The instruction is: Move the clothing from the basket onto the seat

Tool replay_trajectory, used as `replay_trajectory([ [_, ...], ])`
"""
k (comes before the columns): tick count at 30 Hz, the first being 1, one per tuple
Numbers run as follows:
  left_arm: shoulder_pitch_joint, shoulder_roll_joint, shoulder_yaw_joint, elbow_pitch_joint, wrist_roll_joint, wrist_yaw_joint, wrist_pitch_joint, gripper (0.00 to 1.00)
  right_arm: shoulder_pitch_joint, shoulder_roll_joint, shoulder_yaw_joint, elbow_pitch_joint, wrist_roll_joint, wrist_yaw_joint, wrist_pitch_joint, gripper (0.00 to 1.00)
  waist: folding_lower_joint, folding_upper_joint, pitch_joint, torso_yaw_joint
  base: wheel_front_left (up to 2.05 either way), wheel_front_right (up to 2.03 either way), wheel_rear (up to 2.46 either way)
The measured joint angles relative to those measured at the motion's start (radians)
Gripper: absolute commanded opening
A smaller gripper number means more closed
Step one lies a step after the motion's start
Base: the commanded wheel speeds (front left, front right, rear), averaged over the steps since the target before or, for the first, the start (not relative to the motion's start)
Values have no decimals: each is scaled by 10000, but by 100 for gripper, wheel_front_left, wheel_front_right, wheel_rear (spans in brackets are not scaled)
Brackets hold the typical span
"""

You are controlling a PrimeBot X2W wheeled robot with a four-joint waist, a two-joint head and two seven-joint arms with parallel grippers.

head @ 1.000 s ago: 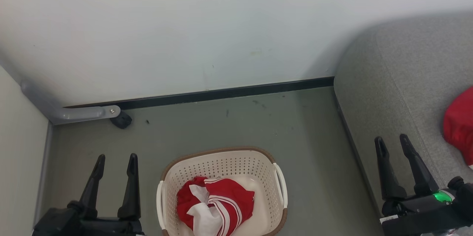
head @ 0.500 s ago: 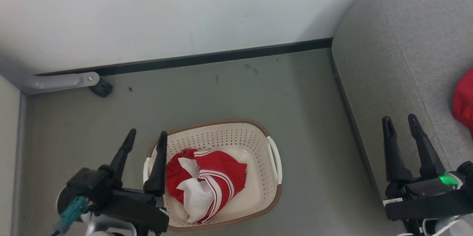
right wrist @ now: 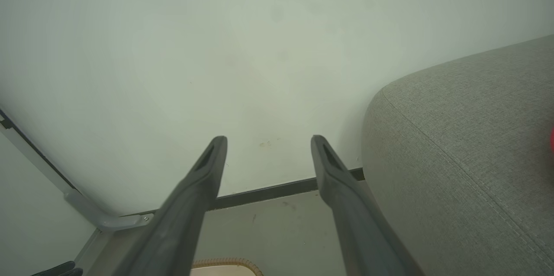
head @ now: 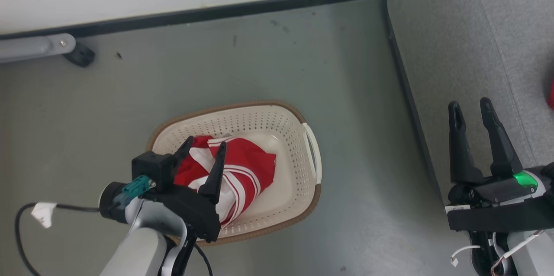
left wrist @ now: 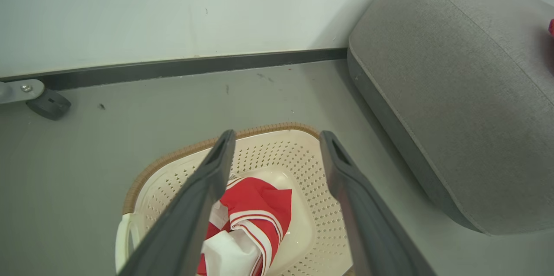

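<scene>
Head view: the left claw (head: 207, 142) hangs open over the red clothing (head: 249, 168) in the basket (head: 277, 124); the right claw (head: 469, 103) is open by the seat (head: 467, 29). Left wrist view: the clothing looks soft and light, so pinch its bunched top fold.

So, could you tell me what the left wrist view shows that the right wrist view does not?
Left wrist view: the red and white clothing lying in the basket, framed by the open left gripper. Right wrist view: the open right gripper, and the grey rail running up the wall. Both: the grey seat, the dark skirting and a strip of the basket's brown rim.
</scene>
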Motion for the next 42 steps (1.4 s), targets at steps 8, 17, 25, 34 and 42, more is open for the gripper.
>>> replay_trajectory([
  [8, -1066, -280, -88, 1720, 17, 2, 508, 100, -396, 163, 92, -58, -92, 0, 0, 100, 0, 0, 895, -363, 0, 0, 0],
  [17, -1856, -236, 40, 3099, 59, 2, 803, 100, -417, 355, 119, -171, -146, -29, 0, 100, 0, 0, 1836, -753, 0, 0, 0],
  [25, -2462, -155, 184, 4056, 81, 10, 918, 100, -486, 648, 247, -198, -311, -29, 0, 100, -1, 0, 2616, -1022, 0, 0, 0],
  [34, -2940, -33, 324, 4939, 81, 69, 1034, 100, -700, 978, 510, -194, -493, -29, 0, 100, -1, 0, 3231, -1323, 0, 0, 0],
  [42, -3430, 15, 788, 5822, -98, 299, 1216, 100, -726, 1166, 602, -82, -577, -12, 0, 100, -1, 0, 3693, -1775, 0, 0, 0],
])
